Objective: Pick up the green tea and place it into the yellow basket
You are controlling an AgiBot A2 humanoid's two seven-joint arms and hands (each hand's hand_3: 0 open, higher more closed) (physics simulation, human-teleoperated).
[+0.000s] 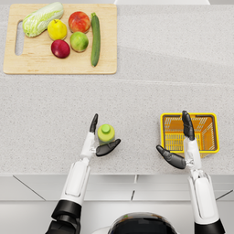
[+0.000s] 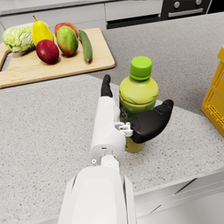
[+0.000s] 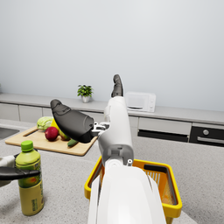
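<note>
The green tea bottle (image 1: 106, 133) stood upright on the speckled counter (image 1: 151, 64), well left of the yellow basket (image 1: 211, 137). The left hand (image 1: 99, 139) cupped it, thumb across the front and fingers straight along its left side (whether it truly gripped, I cannot tell). The right hand (image 1: 182, 145) hovered over the basket's near-left corner, spread wide and holding nothing. Farther back lay a cutting board (image 1: 55, 67) with produce.
</note>
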